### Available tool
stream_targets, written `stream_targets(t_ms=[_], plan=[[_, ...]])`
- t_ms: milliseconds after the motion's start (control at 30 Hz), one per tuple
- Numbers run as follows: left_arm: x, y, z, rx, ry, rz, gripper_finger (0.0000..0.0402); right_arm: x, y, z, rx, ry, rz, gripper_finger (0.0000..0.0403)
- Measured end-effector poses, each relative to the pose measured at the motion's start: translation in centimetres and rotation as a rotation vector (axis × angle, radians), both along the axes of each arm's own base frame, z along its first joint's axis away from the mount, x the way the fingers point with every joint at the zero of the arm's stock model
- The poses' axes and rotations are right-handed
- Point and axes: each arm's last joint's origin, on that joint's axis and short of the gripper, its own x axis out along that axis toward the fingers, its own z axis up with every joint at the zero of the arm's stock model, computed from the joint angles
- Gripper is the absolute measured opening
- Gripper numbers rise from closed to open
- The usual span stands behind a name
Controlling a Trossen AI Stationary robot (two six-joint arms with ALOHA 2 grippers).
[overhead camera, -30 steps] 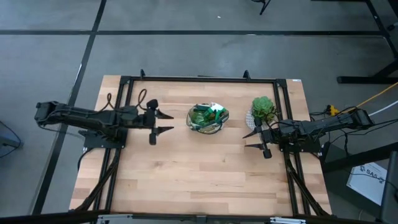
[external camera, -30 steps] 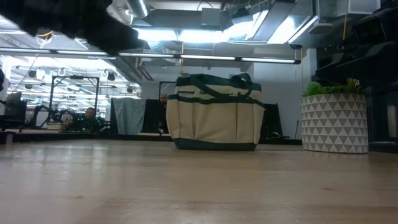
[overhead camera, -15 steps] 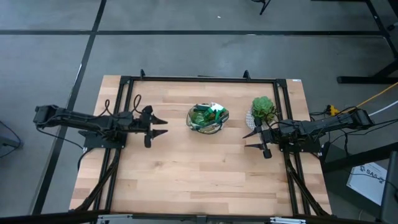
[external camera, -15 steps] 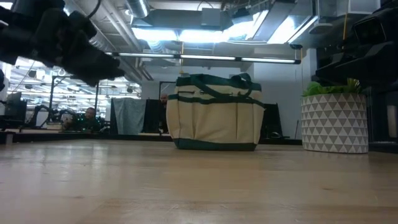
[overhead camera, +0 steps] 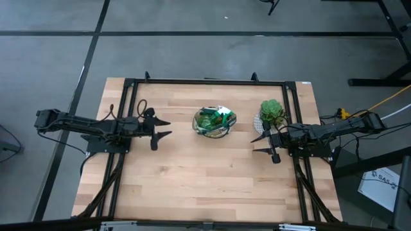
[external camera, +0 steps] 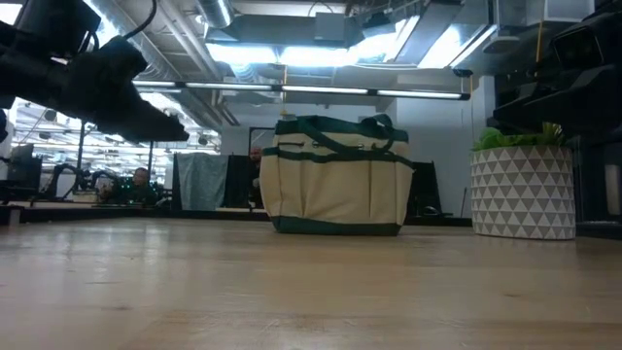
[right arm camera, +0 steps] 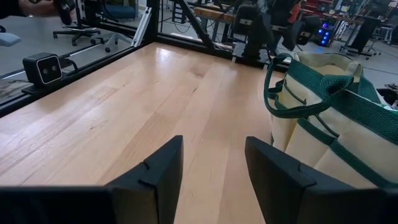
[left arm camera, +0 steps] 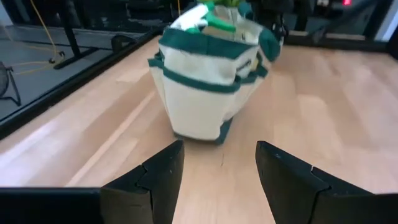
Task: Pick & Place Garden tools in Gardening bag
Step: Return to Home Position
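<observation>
The beige gardening bag [overhead camera: 215, 121] with dark green trim stands upright on its base at the table's middle, toward the far edge; it also shows in the low view [external camera: 335, 175] and the left wrist view [left arm camera: 208, 81]. Green items show inside its mouth [overhead camera: 221, 115]; I cannot tell which tools they are. My left gripper [overhead camera: 167, 127] is open and empty, left of the bag, above the table. My right gripper [overhead camera: 258, 145] is open and empty, right of the bag, near the potted plant. The bag's side shows in the right wrist view [right arm camera: 323, 124].
A leafy potted plant [overhead camera: 272, 112] in a white patterned pot [external camera: 522, 192] stands right of the bag, close to my right arm. A dark metal frame [overhead camera: 205, 82] runs round the table's edges. Bare wood lies toward the near edge.
My left gripper has drawn back from the bag toward the table's left edge.
</observation>
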Motion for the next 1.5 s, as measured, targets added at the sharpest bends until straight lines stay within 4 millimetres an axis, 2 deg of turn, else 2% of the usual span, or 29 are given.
stream_targets(t_ms=[1500], plan=[[-0.02, -0.01, -0.06, 0.009, 0.009, -0.004, 0.0196, 0.0, 0.0, 0.0, 0.0, 0.0, 0.0, 0.0176]])
